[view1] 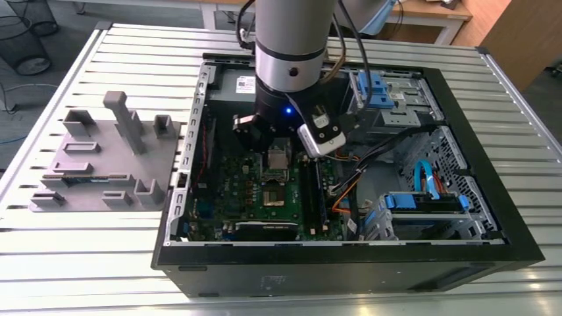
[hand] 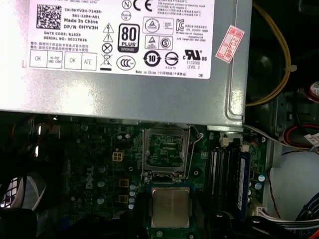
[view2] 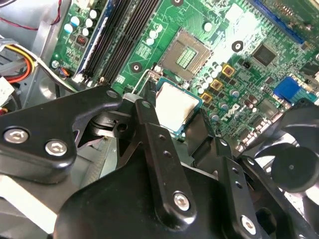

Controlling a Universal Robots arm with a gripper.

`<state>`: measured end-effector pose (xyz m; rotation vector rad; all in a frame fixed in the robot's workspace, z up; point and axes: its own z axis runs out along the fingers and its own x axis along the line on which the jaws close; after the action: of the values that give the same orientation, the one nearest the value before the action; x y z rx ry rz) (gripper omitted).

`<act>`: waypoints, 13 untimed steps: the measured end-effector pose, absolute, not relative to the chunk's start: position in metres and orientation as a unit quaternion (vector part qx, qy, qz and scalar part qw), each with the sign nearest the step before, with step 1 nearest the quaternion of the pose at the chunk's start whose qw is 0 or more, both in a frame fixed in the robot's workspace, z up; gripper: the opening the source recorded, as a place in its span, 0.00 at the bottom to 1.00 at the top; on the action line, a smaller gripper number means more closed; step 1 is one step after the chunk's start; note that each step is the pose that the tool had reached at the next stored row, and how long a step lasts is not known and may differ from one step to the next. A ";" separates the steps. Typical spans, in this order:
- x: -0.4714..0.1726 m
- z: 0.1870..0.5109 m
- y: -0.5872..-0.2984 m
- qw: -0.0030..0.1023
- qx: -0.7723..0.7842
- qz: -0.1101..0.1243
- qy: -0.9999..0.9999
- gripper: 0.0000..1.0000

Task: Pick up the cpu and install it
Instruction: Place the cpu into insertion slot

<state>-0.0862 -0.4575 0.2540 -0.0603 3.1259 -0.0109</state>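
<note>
One cpu [view2: 175, 105], item in hand: silver top up, green rim, held between the gripper [view2: 175, 115] fingers [view2: 151, 122], which I read as clamped on two opposite edges. Location: hanging above the motherboard [view2: 249, 35], just beside the open socket [view2: 187, 52], not seated.

Risks, by my estimate:
1. Offset. In the first wrist view the cpu [hand: 170, 206] sits to one side of the socket [hand: 166, 149]. Lowered off-centre or tilted, it would land on the frame and bend contacts.
2. Rotation. I cannot tell the chip's orientation marks from here. Turned the wrong way, it would not drop in.
3. Slip. The grip is on thin edges only, so a jolt could skew the chip.
4. Snag. What looks like the socket's wire lever [view2: 148, 70] lies close to one finger.

Surroundings:
- power supply [hand: 124, 94], near the socket. I judge the clearance tight for the wrist.
- memory slots [view2: 124, 35], along the socket's other side.
- yellow cable [hand: 279, 64], beside the supply and apart from the socket.
- black fan [view2: 294, 164], near the gripper body.
- grey fixture tray [view1: 97, 164], outside the case [view1: 351, 263], at the exterior view's left, well apart.
</note>
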 end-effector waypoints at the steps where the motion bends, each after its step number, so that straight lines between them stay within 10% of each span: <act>1: -0.086 0.253 -0.459 0.008 -0.019 -0.004 1.000 0.47; 13: -0.086 0.239 -0.479 0.008 -0.019 -0.005 1.000 0.47</act>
<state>-0.0860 -0.4790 0.2393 -0.0598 3.1259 -0.0147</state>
